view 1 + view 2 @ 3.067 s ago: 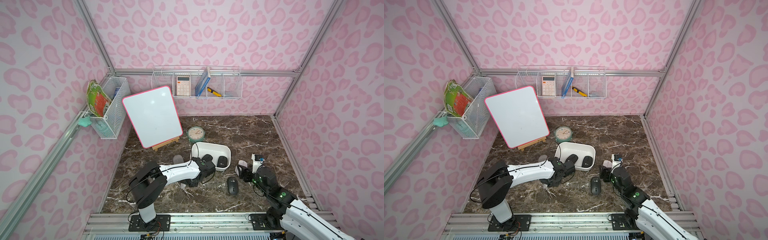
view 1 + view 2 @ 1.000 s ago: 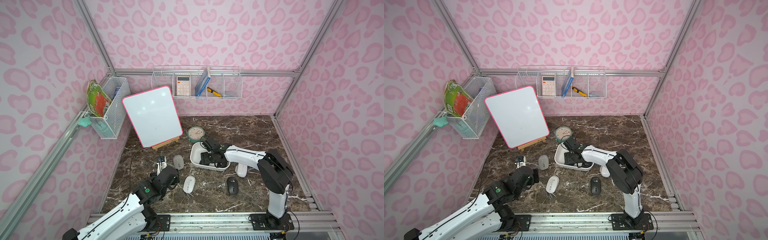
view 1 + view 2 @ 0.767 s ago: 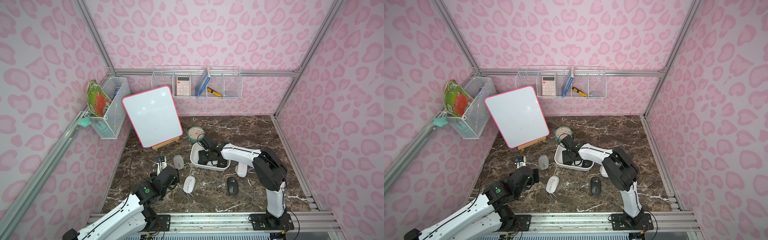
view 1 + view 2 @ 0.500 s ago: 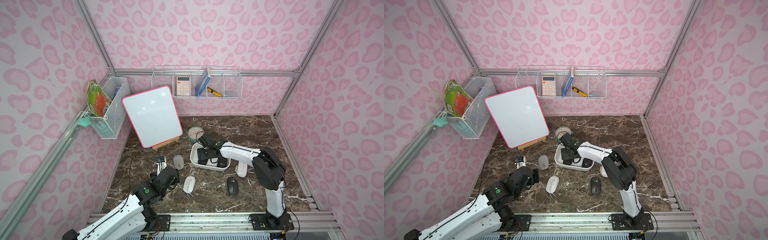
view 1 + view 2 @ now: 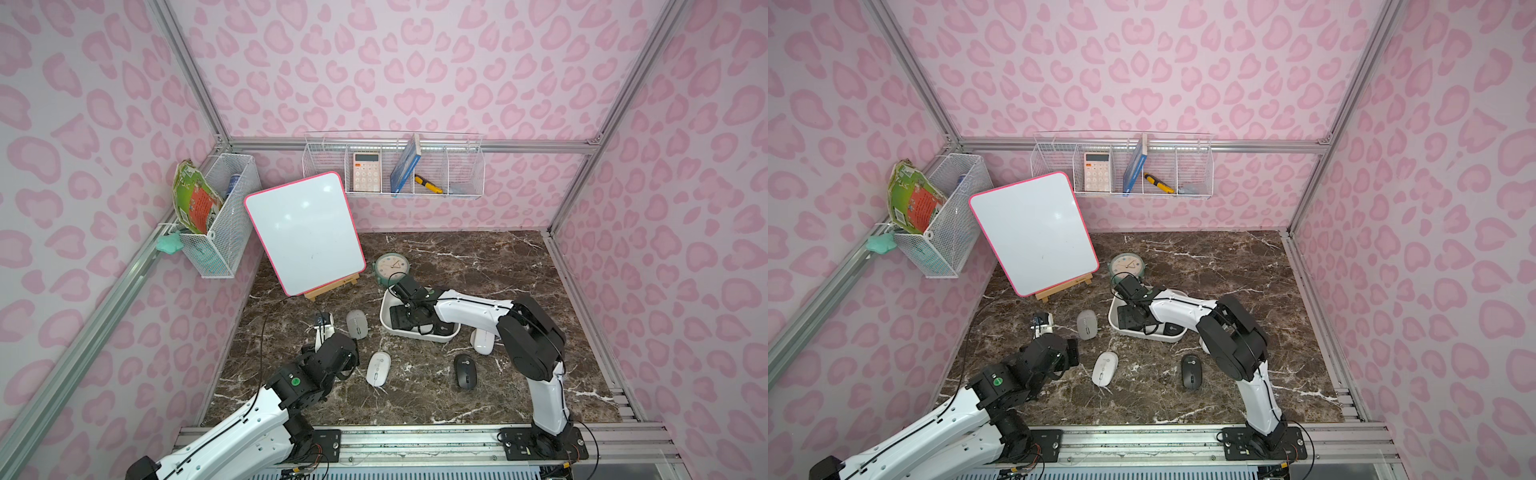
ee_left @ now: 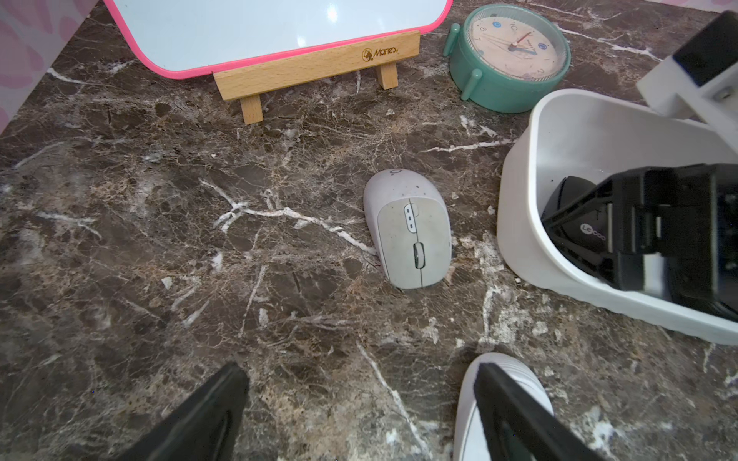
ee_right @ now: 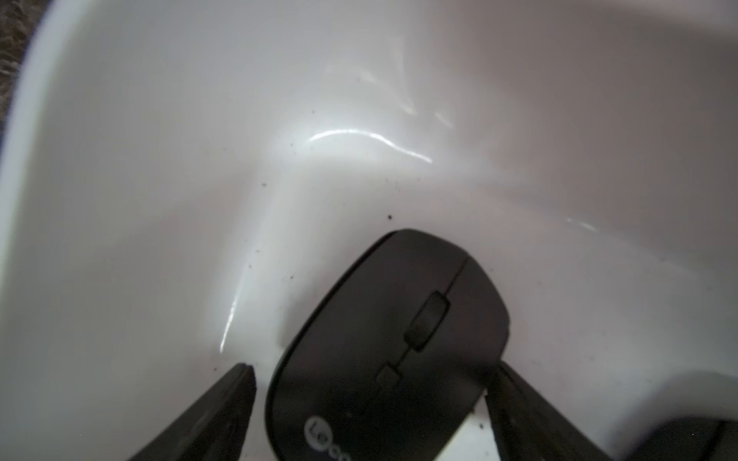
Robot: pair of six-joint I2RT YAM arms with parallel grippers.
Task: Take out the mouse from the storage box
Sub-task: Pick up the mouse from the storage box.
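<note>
The right gripper (image 7: 371, 373) stands spread inside the storage box (image 6: 519, 239) at mid-bench. Its fingers sit either side of a black mouse (image 7: 391, 339) lying on the tub floor, at the end nearer the bench's left edge. A gap shows beside one finger, so the mouse is straddled and not yet gripped.

The arms have both moved in three seconds. Then the left gripper was low over the bench just outside the box and the right arm was folded back by the front-right corner. Over the last second the right gripper has edged along the tub toward this end.

The left gripper (image 6: 359, 373) now hangs released and empty, drawn back toward the front-left corner. A white mouse (image 5: 378, 368) lies under one of its fingers near the front edge, where none could be seen three seconds ago.

A grey mouse (image 5: 357, 324), a second white mouse (image 5: 482, 343) and a loose black mouse (image 5: 465, 370) also lie on the marble bench (image 5: 478, 266). A second black mouse (image 5: 443, 330) remains in the tub beside the gripper.

The emptying looks well along, though two mice are left. The next move is probably to close squarely on the straddled mouse and lift it clear of the wall without catching its neighbour.
</note>
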